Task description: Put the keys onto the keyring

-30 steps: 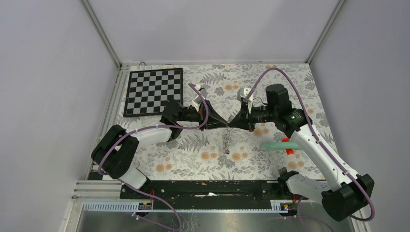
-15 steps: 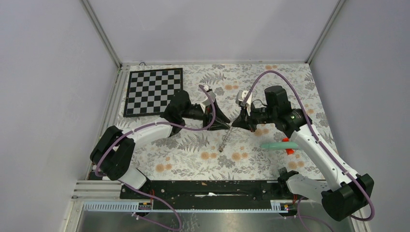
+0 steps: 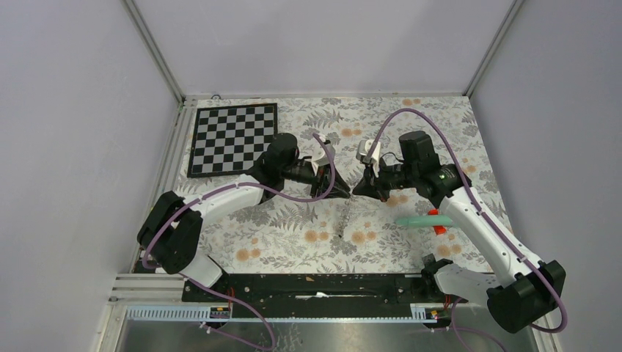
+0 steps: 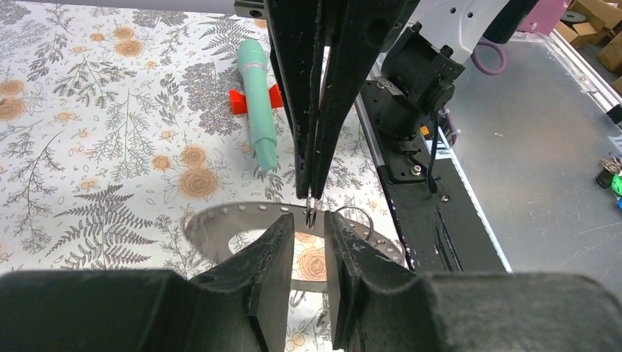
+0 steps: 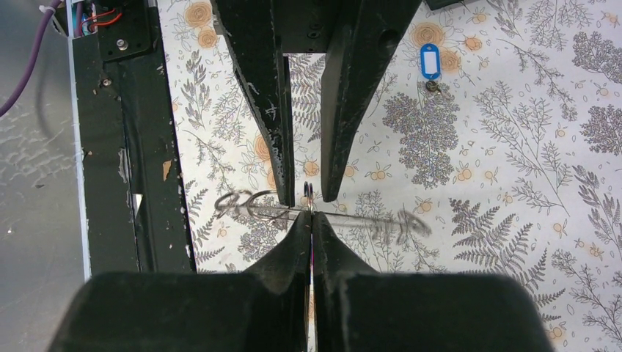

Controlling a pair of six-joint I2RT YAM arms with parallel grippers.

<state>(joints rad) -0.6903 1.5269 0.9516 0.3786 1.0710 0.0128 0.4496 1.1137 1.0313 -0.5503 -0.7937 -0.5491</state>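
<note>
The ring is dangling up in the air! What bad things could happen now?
1. The ring hangs from only the very tips of the shut right hand. Such a tiny pinch might slip, and the ring could fall onto the table.
2. The left hand is open right beside it. If it closes off-target, it might knock the ring loose.
3. The blue key lies on the table, away from both hands, so fetching it may mean letting go.
</note>
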